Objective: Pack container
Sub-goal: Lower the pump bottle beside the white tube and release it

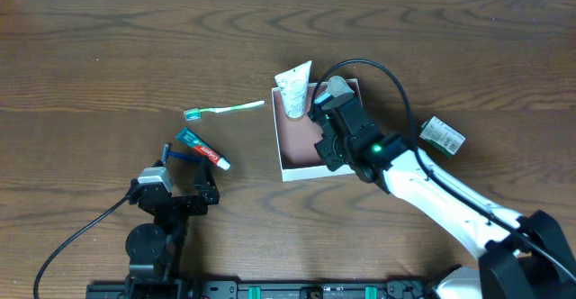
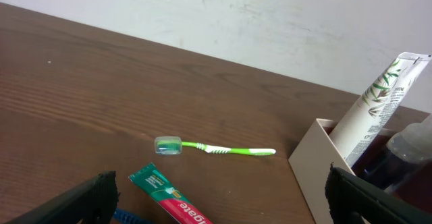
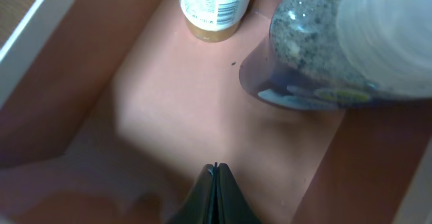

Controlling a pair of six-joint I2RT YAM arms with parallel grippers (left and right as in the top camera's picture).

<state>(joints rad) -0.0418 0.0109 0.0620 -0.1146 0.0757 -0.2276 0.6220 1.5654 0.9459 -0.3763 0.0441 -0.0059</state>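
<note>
The container [image 1: 301, 166] is a shallow white box with a reddish-brown inside [image 3: 202, 109], at mid-table. A white tube [image 1: 294, 90] leans in its far left corner and a clear bottle [image 1: 335, 90] with dark liquid [image 3: 337, 55] lies at its far right. My right gripper [image 3: 215, 166] is shut and empty, low over the box floor, in front of the bottle. My left gripper [image 1: 184, 155] is open and empty near the front left. A green-and-red toothpaste tube [image 2: 169, 197] lies between its fingers' line of view. A green toothbrush [image 1: 225, 109] lies left of the box.
A small green-and-white packet [image 1: 443, 134] lies on the table right of the box. A blue item [image 1: 180, 155] lies partly under the toothpaste tube [image 1: 202, 148]. The wood table reaches a pale wall [image 2: 270, 15] at the back.
</note>
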